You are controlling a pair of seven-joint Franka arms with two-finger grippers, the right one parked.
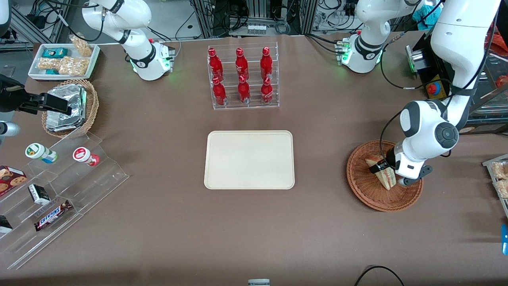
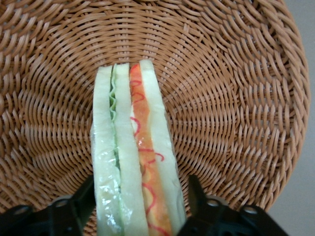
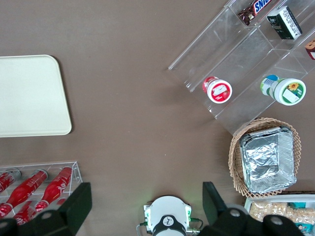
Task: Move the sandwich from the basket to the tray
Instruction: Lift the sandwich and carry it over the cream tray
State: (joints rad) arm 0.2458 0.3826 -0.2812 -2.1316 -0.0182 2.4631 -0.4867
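The sandwich (image 1: 385, 179), a clear-wrapped wedge of white bread with orange-red and pale layers, lies in the wide reddish-brown wicker basket (image 1: 371, 198) toward the working arm's end of the table. My left gripper (image 1: 385, 170) is down in the basket, open, with one finger on each side of the sandwich (image 2: 133, 147). One finger sits close against the wrap; a sliver of wicker (image 2: 236, 98) shows between the other finger (image 2: 194, 194) and the bread. The cream tray (image 1: 249, 159) lies flat at the table's middle and also shows in the right wrist view (image 3: 29, 93).
A clear rack of red bottles (image 1: 243, 77) stands farther from the front camera than the tray. Toward the parked arm's end are a tan basket with foil packets (image 1: 67, 107), a white snack tray (image 1: 63, 59) and clear stepped shelves with snacks (image 1: 59, 190).
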